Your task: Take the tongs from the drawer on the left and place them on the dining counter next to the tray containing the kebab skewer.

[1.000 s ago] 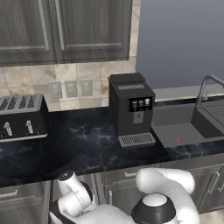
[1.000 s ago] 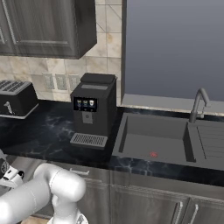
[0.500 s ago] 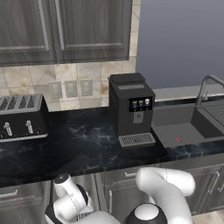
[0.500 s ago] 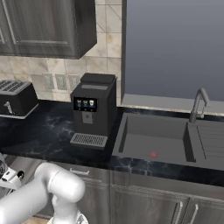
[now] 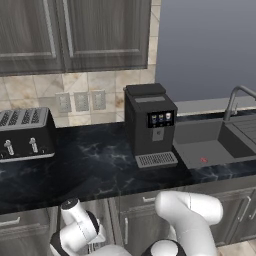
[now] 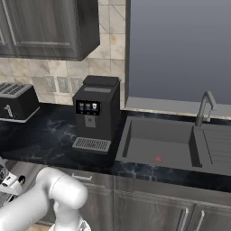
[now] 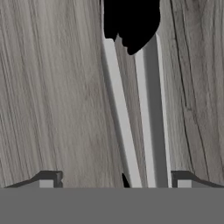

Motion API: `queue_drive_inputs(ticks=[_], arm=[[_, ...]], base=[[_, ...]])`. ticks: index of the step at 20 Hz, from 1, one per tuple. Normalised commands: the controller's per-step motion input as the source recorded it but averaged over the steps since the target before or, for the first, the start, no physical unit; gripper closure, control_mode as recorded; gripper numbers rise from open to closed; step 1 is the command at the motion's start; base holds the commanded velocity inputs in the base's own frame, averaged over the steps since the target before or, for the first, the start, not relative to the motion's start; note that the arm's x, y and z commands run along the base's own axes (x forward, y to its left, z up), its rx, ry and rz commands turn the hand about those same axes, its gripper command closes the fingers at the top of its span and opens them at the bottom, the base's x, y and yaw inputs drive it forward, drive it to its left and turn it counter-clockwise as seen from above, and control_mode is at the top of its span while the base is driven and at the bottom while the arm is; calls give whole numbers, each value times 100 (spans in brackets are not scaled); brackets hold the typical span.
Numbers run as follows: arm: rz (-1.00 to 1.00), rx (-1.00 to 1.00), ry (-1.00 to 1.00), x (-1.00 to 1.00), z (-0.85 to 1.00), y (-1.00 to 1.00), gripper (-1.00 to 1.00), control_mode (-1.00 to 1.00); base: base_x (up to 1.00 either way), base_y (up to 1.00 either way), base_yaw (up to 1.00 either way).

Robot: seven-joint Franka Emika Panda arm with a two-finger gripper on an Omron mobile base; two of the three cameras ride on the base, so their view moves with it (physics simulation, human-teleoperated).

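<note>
In the hand view the tool (image 7: pixel 116 180) is released, its two fingertips (image 7: pixel 48 179) set wide apart. Between them lie the tongs (image 7: pixel 151 109), their pale silvery arms running lengthwise away from the camera to a black end, resting on the grey wood-grain floor of the drawer (image 7: pixel 52 87). The right tip stands just beside them. Above, on the black countertop (image 5: pixel 90 165), stand a toaster (image 5: pixel 25 132), a coffee machine (image 5: pixel 149 125) and a sink (image 5: pixel 210 145).
</note>
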Motion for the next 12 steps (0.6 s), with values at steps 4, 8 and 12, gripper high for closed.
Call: queue_drive_inputs(ticks=[4, 8, 12], arm=[[0, 0, 0, 0, -10, 0, -100, -100], [0, 0, 0, 0, -12, 0, 100, -100], [0, 0, 0, 0, -3, 0, 100, -100]], base=[[0, 0, 0], [0, 0, 0], [0, 0, 0]])
